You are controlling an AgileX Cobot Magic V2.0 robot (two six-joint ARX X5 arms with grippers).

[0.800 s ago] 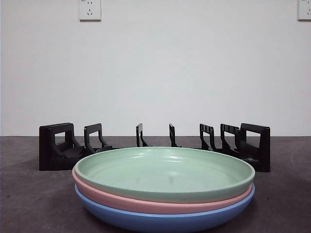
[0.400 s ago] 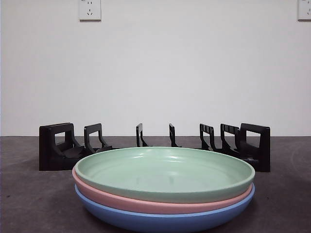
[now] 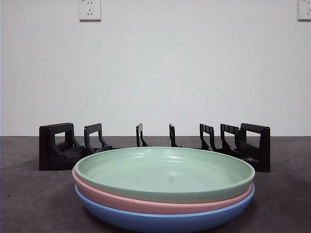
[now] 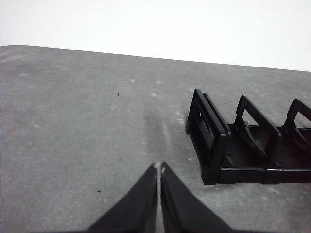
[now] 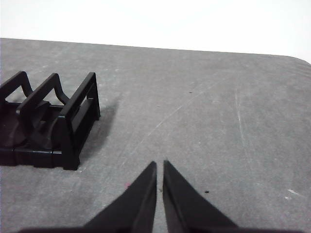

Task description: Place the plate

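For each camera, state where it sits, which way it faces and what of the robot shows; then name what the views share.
Front: low at table height, looking level across the stacked plates to the rack and wall; no robot part shows.
Left wrist: on the left arm, looking down over the shut left gripper at the table and one rack end.
Right wrist: on the right arm, over the right gripper, nearly shut, at the other rack end.
Shared: the rack appears in all three.

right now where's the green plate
In the front view the green plate sits on top of the stack, directly on the pink plate above the blue plate, in front of the black rack.
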